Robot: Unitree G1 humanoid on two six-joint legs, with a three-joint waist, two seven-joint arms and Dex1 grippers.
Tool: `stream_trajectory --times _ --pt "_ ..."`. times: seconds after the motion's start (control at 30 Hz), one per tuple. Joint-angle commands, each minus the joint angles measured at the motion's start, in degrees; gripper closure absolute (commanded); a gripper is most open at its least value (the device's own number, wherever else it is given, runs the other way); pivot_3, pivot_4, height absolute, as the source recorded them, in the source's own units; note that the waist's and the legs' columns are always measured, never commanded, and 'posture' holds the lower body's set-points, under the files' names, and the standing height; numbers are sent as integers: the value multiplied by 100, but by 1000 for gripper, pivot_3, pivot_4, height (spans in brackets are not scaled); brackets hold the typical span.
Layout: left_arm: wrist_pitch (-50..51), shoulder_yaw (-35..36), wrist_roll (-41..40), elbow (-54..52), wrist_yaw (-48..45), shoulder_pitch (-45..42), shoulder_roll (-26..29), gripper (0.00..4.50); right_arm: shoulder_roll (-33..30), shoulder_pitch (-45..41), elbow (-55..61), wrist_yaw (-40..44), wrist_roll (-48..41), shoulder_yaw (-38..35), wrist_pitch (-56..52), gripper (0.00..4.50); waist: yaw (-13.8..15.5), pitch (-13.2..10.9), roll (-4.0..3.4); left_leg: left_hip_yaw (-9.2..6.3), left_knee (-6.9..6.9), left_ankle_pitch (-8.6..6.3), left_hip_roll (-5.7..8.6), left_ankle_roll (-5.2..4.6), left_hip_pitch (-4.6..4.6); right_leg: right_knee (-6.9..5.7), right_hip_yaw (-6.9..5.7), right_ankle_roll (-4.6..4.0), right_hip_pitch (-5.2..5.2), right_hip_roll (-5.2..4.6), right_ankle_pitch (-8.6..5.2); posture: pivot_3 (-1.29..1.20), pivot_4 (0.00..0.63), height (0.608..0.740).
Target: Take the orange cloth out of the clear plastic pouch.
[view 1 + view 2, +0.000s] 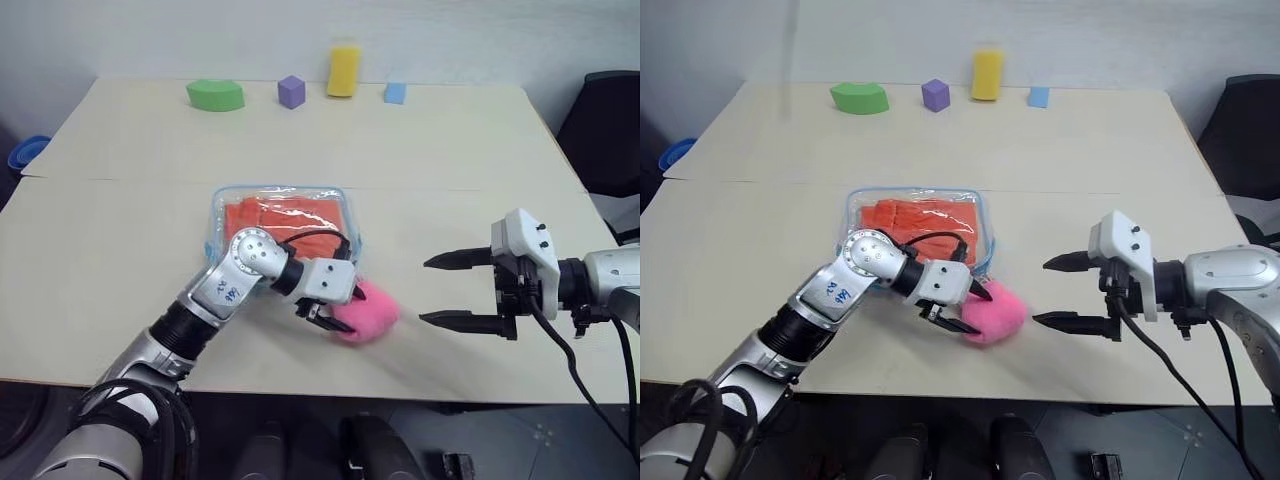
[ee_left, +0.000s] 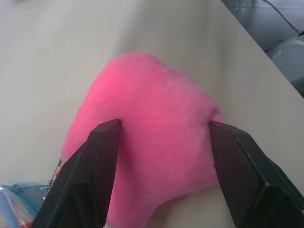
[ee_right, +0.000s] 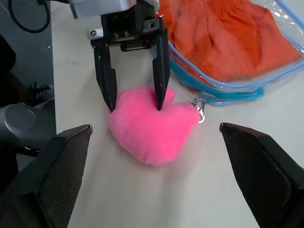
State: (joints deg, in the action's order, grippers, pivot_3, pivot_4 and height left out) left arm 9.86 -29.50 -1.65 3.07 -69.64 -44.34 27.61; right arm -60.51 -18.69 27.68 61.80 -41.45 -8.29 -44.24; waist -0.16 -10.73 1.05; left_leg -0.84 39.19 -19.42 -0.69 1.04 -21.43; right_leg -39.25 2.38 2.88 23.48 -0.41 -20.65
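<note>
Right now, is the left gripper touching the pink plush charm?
Touching: the right wrist view shows the left gripper with both fingertips pressed into the pink plush charm.

A pale wooden table against a plain light wall.

The table (image 1: 450, 150) is two boards butted together (a seam runs across the middle). Foam blocks line its far edge: green (image 1: 215, 95), purple (image 1: 291, 91), yellow (image 1: 343, 70), blue (image 1: 395, 93). A black chair (image 1: 610, 130) stands at the right.
</note>
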Motion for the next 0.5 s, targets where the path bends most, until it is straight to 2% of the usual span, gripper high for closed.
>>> stream_trajectory --times 0.03,0.17,0.33,0.5 --pt "-5 91 26 -183 -68 115 94 1865 255 -348 -192 -168 516 377 513 0 -5 0 0 2 0 0 1 0 3 -3 2 0 -1 -1 0 0 150 740" --pt "225 291 -162 -527 -194 289 322 2997 883 -1139 -1040 -307 2121 1378 2295 0 -43 0 0 10 0 0 2 -1 12 -13 13 0 1 1 0 0 150 740" --pt "576 409 -211 -1027 -190 485 541 4474 1430 -1713 -2111 -119 3211 2162 3774 0 -32 0 0 10 -1 13 0 23 7 -14 13 0 9 0 0 0 150 740" --pt "1160 531 -266 -1625 -37 703 656 4474 1886 -2127 -3301 -49 4033 2638 5304 0 -46 0 0 11 -1 13 0 24 6 -17 13 0 12 -1 0 0 150 740"
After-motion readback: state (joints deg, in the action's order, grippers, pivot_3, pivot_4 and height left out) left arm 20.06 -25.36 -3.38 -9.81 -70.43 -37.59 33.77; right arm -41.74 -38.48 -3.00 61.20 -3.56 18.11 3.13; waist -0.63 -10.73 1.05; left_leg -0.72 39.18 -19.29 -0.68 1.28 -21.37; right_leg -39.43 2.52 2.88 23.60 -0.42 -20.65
